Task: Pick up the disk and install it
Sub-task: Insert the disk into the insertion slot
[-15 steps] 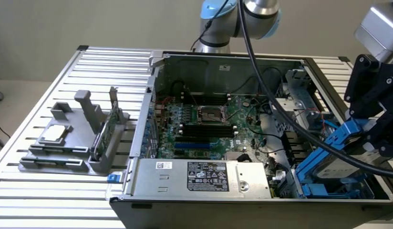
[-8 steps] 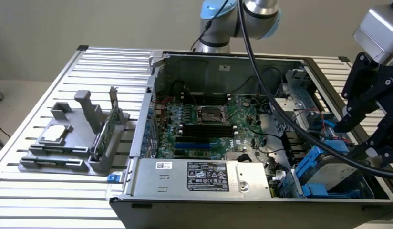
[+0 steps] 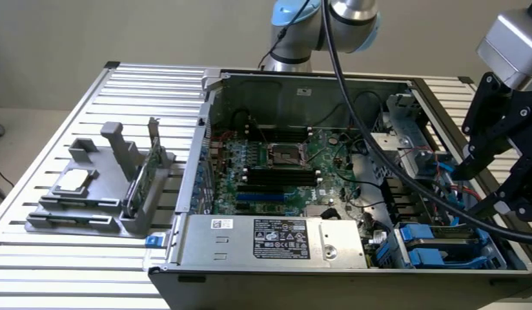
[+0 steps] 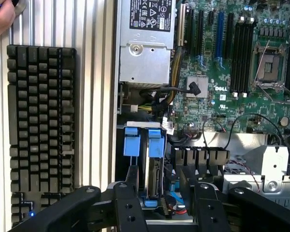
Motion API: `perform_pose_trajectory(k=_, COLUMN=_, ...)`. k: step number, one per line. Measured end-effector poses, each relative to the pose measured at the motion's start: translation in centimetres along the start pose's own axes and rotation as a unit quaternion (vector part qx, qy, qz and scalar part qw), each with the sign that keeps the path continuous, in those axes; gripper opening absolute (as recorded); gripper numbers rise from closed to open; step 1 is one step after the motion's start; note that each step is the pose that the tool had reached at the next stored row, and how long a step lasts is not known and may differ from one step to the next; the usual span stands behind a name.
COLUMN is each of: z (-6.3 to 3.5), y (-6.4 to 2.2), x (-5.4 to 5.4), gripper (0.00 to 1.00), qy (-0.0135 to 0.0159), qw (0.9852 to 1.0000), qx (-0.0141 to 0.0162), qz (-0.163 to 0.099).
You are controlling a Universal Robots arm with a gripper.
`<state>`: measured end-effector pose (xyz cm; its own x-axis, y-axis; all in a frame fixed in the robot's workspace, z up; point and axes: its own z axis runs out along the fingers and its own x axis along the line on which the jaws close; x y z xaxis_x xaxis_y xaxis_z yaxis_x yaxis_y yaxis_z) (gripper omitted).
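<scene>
tool (image 4: 158, 171): part open, astride disk (image 4: 153, 166), gripping nothing
beside disk: power supply (image 4: 146, 43), black cables (image 4: 174, 94)
blue tabs (image 4: 130, 145): two
keyboard (image 4: 41, 130): one

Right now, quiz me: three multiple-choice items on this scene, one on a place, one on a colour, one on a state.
1. Where is the disk?
A) inside the case
B) on the grey rack
C) on the keyboard

2. Its carrier is:
A) red
B) blue
C) green

3. The claw is:
A) shut on the disk
B) shut on a card
C) open

Key: 1A, it stands in the case's corner; 2B, bright blue plastic; 3C, jaws apart, holding nothing.
</scene>
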<state>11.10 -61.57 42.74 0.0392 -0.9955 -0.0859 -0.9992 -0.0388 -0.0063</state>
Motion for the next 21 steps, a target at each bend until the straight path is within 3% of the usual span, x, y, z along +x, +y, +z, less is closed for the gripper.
perform_pose_trajectory(k=6, z=0.33, y=-0.13, x=-0.1, gripper=0.45, qy=0.0, qw=1.0, qx=0.0, qz=0.0)
perform_pose_trajectory(k=14, z=1.49, y=-0.88, x=-0.2, gripper=0.11, qy=0.0001, qw=1.0, qx=0.0, qz=0.0)
perform_pose_trajectory(k=21, z=2.78, y=-1.09, x=-0.3, gripper=0.11, qy=0.0001, qw=1.0, qx=0.0, qz=0.0)
